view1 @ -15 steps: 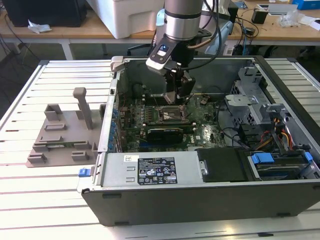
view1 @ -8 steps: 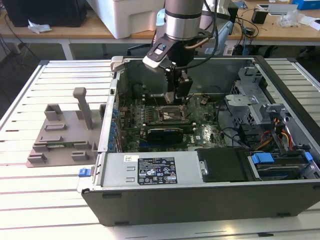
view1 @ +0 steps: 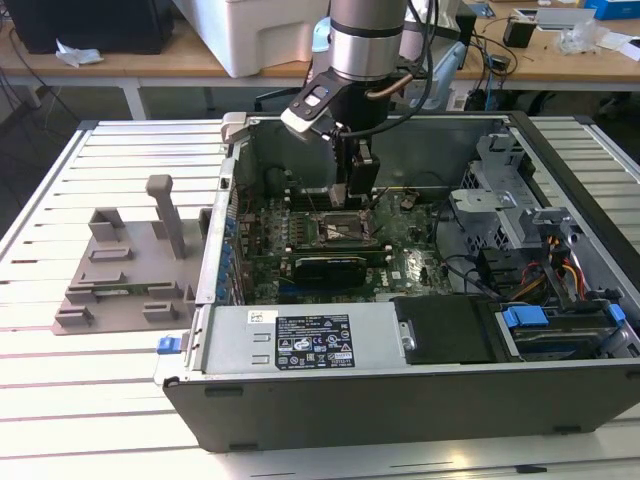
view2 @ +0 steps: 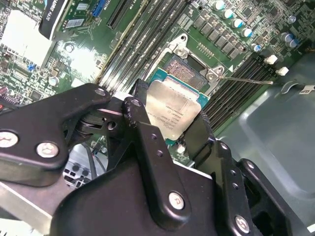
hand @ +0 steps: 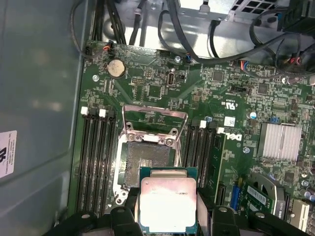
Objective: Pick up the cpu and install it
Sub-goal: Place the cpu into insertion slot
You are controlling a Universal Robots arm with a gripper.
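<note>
The claw (view2: 171,112) pinches the cpu (hand: 167,204) by two opposite edges, holding it flat with its silver top up, seemingly just above the motherboard's open socket (hand: 146,158) and overlapping one edge of it, not centred, inside the computer case (view1: 400,410).

Pale slatted aluminium-profile table (view1: 90,400) spans frame; slats run left-right w/ dark grooves btwn. Open grey metal PC tower case (view1: 400,410) lies on its side on table, centre to right of exterior view, open face up, near wall along bottom of frame. Grey plastic fixture plate w/ raised blocks (view1: 110,290) lies flat on table at centre left, just beside case's left end. Tall grey upright post (view1: 165,212) stands on plate's right part. Table slats show at lower left & upper left.
</note>
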